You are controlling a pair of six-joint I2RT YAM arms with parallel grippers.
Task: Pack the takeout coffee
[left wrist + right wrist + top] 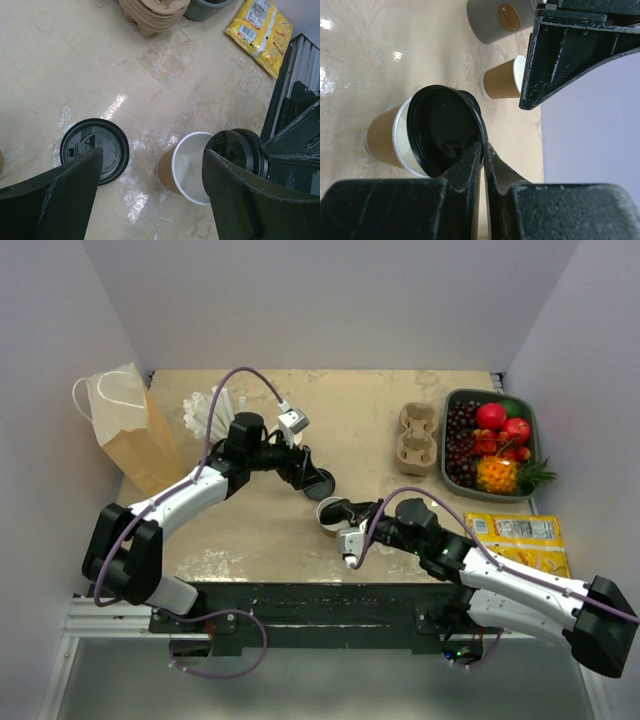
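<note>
Right hand [483, 150] pinches a black lid [445, 130] against the empty cup [380, 137]; left hand [152, 162] wide.

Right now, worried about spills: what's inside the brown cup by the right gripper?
Only white inner wall shows in the brown cup, no liquid visible. The black lid, pinched by the right gripper, covers part of its mouth, hiding the rest.

Grey cup [486, 24] cropped above, brown cup [381, 139] half behind lid [445, 127]

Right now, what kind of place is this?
Probably a pretend takeout counter in a robot lab: there's a paper cup, black lid and paper bag, and the table is boxed in by plain walls.
</note>
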